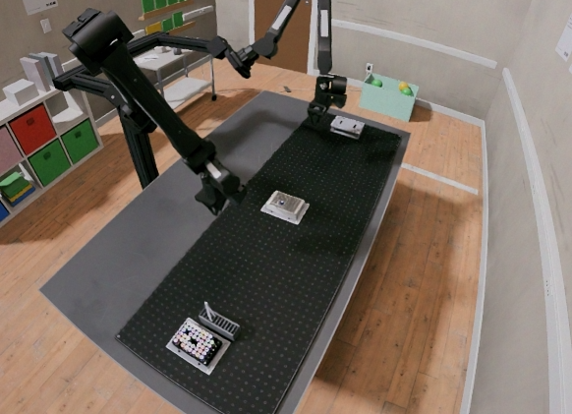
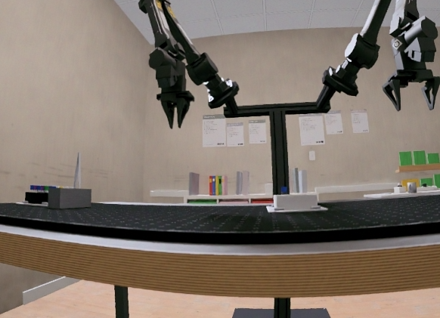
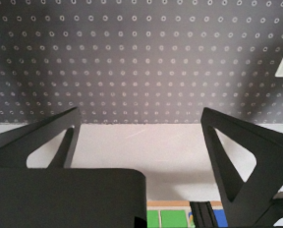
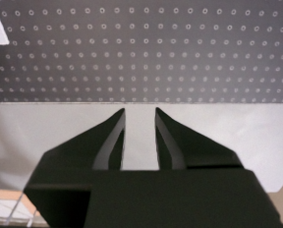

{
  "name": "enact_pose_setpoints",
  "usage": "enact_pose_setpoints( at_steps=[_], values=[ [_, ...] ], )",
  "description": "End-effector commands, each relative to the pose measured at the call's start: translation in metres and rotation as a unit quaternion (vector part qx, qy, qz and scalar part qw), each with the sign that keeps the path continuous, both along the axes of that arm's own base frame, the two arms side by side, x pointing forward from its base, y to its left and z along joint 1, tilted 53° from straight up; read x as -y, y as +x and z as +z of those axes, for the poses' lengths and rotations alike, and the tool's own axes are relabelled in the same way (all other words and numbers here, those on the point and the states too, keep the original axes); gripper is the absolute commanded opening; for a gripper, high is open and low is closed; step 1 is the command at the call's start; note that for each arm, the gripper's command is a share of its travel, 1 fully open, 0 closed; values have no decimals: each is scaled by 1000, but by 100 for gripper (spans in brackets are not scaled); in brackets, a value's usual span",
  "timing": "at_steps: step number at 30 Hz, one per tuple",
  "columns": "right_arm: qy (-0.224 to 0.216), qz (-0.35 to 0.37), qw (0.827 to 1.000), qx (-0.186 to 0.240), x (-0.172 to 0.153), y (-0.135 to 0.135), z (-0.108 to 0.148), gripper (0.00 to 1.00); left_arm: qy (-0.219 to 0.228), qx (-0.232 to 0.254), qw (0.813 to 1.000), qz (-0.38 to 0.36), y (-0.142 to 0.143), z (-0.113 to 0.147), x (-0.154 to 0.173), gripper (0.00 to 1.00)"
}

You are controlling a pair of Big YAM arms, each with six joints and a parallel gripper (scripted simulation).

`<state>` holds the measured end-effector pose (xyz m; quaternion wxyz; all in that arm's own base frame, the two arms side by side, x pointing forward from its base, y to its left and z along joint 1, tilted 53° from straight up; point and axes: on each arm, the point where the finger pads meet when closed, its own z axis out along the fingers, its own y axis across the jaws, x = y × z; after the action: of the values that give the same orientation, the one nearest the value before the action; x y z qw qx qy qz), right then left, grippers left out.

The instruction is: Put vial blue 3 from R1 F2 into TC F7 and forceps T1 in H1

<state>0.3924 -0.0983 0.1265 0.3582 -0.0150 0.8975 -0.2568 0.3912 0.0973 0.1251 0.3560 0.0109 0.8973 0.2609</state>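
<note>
Bench [image 1: 123, 251] [image 2: 219, 276], general arrangement: I see the forceps [image 2: 77, 170] standing upright in the slotted holder [image 1: 223, 327] [image 2: 69, 198], towards the near short edge in the top view, just beside the vial rack [image 1: 206, 359] [image 2: 35, 197]. I judge them light, slim and springy, liable to twist if pinched off-centre; I would grasp both arms squarely, high above the holder, and squeeze gently. The right pincer [image 1: 227, 206] [image 2: 175, 128] [image 4: 140, 114] is released, its fingers parted narrowly on nothing; the left pincer [image 1: 315, 117] [image 2: 415, 109] [image 3: 141, 114] is released and wide, towards the far short edge. Count: two pincers, one forceps, one holder, one rack, one tube carrier [image 1: 296, 206] [image 2: 299, 202] midway along the long edges, one blue-capped vial [image 1: 281, 203] [image 2: 283, 189] standing in it, and one pale fixture [image 1: 347, 126] near the far short edge; the rack's capped vials are too small for me to count.
</note>
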Motion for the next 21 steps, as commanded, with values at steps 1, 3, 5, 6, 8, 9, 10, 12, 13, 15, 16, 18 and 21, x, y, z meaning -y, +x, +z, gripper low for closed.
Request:
enact_pose_setpoints(
  at_steps=[1,3,5,6,8,9,10,12,13,15,16,18,21],
  values=[
    [-6,-6,1000,0,17,6,13,24,3,6,1000,-3,2,4,0,100],
    [-6,-6,1000,-1,23,9,17,24,3,6,1000,-3,2,4,0,100],
    [-6,-6,1000,-3,29,12,19,24,3,6,1000,-3,2,4,0,100],
    [-5,-6,1000,-5,32,13,20,24,3,6,1000,-3,2,4,0,100],
    [-5,-6,1000,-5,38,15,25,24,3,6,1000,-3,2,4,0,100],
    [-5,-6,1000,-5,42,17,27,24,3,6,1000,-3,2,4,0,100],
    [-5,-6,1000,-5,45,18,30,24,3,6,1000,-3,2,4,0,100],
    [-5,-6,1000,-5,45,18,30,24,3,6,1000,-3,2,4,0,100],
    [-5,-6,1000,-4,48,19,32,24,3,6,1000,-3,2,4,0,100],
    [-5,-6,1000,-4,54,22,37,24,3,6,1000,-3,2,4,0,100],
    [-5,-6,1000,-4,57,23,39,24,3,6,1000,-3,2,4,0,100],
    [-5,-6,1000,-4,63,26,44,24,3,6,1000,-3,2,4,0,100],
    [-5,-6,1000,-4,73,30,51,24,3,6,1000,-3,2,4,0,100]
  ],
)
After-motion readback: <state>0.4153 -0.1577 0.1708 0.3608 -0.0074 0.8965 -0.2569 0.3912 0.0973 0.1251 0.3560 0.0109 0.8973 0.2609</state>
